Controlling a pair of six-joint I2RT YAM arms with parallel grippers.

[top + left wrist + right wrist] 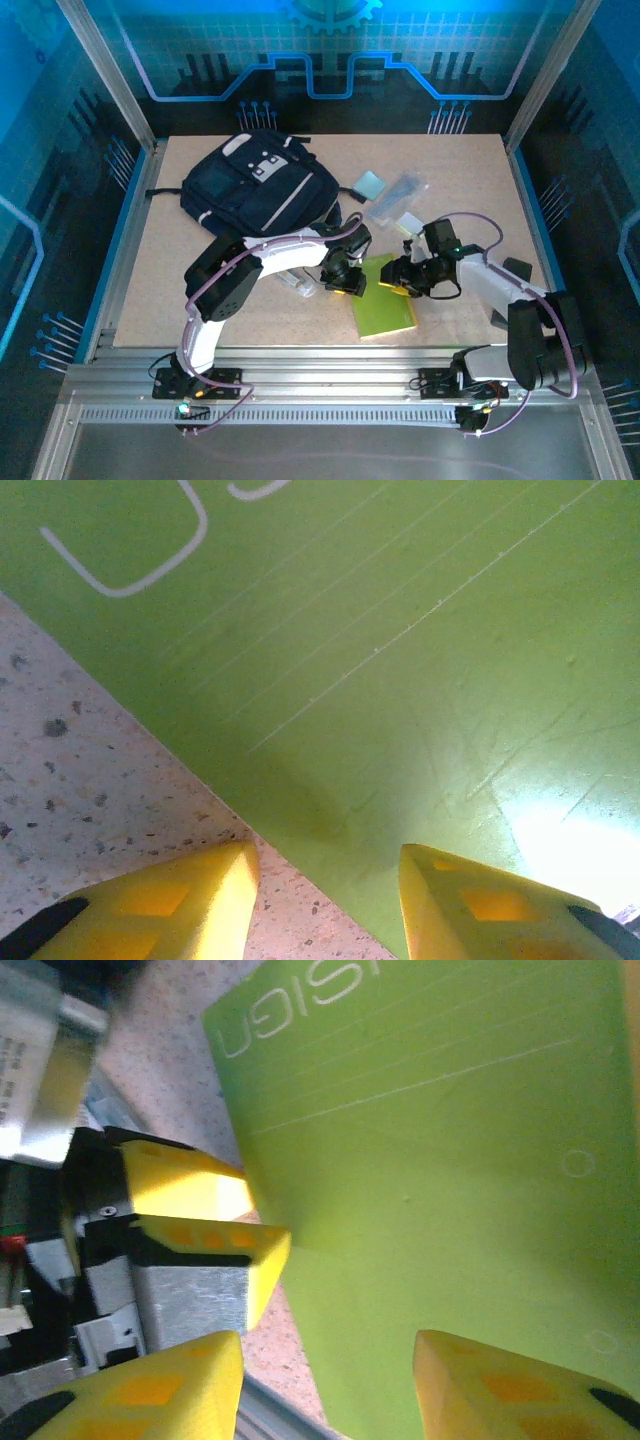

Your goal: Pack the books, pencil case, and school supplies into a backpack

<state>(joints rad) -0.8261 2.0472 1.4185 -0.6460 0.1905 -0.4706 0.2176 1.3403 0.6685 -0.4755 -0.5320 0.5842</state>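
Observation:
The lime-green book (388,305) lies flat on the table in front of the arms, and both grippers are down at its far end. My left gripper (345,283) points down at the book's left edge. Its jaws are open and straddle that edge (325,865), one finger over the table and one over the cover (400,660). My right gripper (397,280) is open too, with one finger over the cover (430,1160) and the other off its edge (328,1360). The navy backpack (258,185) lies at the back left. The clear pencil case (400,193) sits to its right.
A pale-blue pad (370,185) and a yellow-green pad (410,222) lie near the pencil case. A small clear tube (298,285) rests beside my left arm. The left gripper's yellow fingers (200,1210) show close by in the right wrist view. The metal rail (320,385) runs along the near edge.

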